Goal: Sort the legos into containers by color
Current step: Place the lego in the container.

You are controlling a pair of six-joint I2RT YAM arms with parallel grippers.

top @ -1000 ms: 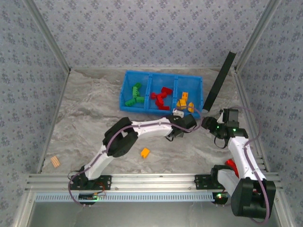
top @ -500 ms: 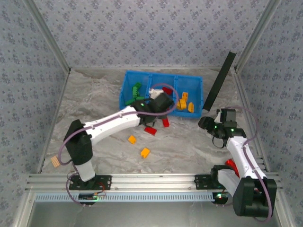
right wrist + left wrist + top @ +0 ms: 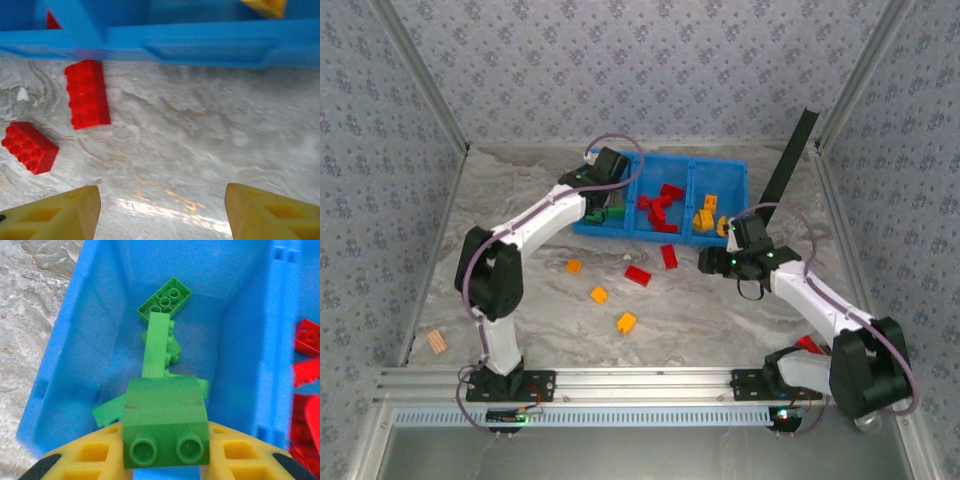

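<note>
Your left claw (image 3: 166, 456) is clamped on a green brick (image 3: 166, 432), whose two end studs face the wrist camera. It holds the brick over the left compartment (image 3: 115, 340) of the tray (image 3: 720, 170). Other green bricks (image 3: 160, 340) lie on that compartment's floor, among them a long one and a studded one tilted at the far end.

Your right claw (image 3: 162, 215) is spread wide and has hold of nothing. It hangs low over the worktop (image 3: 200, 150), just in front of the tray's near wall. Ahead of it and to its left lie two loose red bricks. The oblong one (image 3: 87, 93) is right up against the wall, and the second one (image 3: 29, 147) sits a little nearer the claw's left finger.

From above, the middle compartment holds the sorted reds (image 3: 660, 205) and the right compartment holds the sorted oranges (image 3: 708, 215). Three loose orange bricks sit on the worktop in front of the tray: one (image 3: 574, 266), another (image 3: 599, 295), and a third (image 3: 626, 322) nearest the arm bases.
</note>
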